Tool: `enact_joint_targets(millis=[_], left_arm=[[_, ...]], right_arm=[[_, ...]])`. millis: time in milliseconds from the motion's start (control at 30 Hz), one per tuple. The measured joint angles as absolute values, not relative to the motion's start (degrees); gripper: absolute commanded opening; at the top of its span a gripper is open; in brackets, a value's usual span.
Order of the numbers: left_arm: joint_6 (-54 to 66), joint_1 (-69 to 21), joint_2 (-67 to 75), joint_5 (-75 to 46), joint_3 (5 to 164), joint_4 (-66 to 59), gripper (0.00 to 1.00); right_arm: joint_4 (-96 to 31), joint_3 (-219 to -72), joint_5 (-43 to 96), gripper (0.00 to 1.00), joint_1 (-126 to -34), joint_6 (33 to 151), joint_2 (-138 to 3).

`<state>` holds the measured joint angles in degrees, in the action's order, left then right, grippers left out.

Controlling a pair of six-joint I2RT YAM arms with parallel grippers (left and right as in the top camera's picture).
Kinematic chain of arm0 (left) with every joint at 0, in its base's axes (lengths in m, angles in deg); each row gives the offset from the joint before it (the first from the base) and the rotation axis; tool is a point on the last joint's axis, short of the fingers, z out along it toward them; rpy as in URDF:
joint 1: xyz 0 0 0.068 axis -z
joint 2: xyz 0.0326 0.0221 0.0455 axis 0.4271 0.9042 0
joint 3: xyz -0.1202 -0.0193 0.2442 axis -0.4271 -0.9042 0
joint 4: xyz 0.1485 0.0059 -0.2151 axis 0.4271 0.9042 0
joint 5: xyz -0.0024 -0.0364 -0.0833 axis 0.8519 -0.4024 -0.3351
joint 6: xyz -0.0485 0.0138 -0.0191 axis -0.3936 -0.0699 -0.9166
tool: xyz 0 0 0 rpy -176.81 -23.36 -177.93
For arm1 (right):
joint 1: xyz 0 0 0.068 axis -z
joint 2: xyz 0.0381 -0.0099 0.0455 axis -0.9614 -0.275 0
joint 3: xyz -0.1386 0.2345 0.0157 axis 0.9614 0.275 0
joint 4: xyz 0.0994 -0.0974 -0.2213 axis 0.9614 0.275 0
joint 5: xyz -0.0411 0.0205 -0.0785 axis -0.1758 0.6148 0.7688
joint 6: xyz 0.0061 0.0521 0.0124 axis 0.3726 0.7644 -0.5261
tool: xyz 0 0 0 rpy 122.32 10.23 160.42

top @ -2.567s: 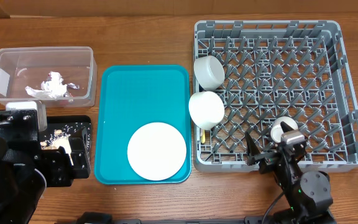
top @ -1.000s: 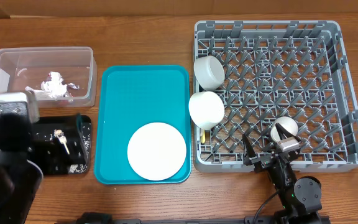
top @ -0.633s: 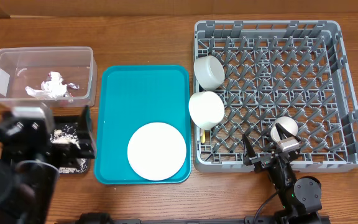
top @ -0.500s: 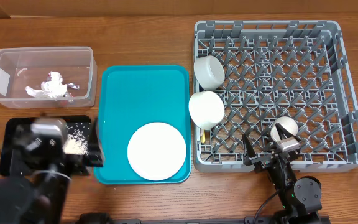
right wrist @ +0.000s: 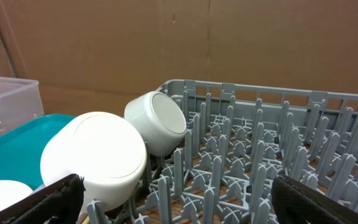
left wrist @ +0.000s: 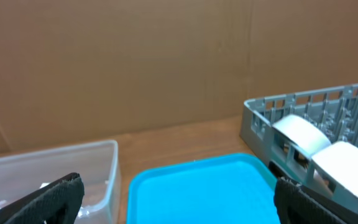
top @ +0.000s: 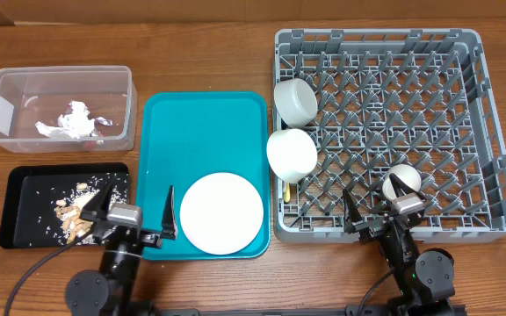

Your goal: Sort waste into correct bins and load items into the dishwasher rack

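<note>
Wooden table (top: 235,281), brown cardboard wall (left wrist: 166,62) behind it.

- Dishwasher rack (top: 376,35): grey, on the right side of the table. It holds two white bowls. The far bowl (top: 295,101) and the near bowl (top: 292,154) both lie tipped on their sides among the pegs along the left wall. One white cup (top: 402,178) is at the front of the rack. One pale-yellow utensil (top: 286,189) pokes out just below the near bowl and is mostly hidden.
- Clear tub (top: 60,72): far left. One crumpled foil wrapper (top: 75,120) lies inside.
- Black tray (top: 25,197): in front of the tub. White rice grains (top: 40,218) are scattered across it, with a small heap of tan nut pieces (top: 73,215) around its middle.
- Left tool (top: 135,211): spread wide, empty. It is held high above the table, between the black tray and the teal tray (top: 200,132).
- Right tool (top: 374,204): spread wide, gripping nothing, at the rack's front wall. One finger is just beside the cup; I cannot tell whether they touch.
- One round white plate (top: 221,213) lies on the teal tray's near end.
</note>
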<state>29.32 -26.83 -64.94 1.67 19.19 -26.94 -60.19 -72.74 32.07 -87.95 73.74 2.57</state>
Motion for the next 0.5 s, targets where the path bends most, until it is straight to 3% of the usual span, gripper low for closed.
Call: enact_joint_targets(millis=[233, 500], left_arm=[[28.8, -26.8, -66.6, 1.1, 7.5, -39.7, 1.0], [27.5, -26.8, -66.7, 0.9, 5.1, -37.1, 1.0]], right_arm=[[-60.2, -72.7, 32.1, 1.0, -88.0, 73.8, 2.6], [-60.2, -72.7, 32.1, 1.0, -87.9, 73.7, 2.6]])
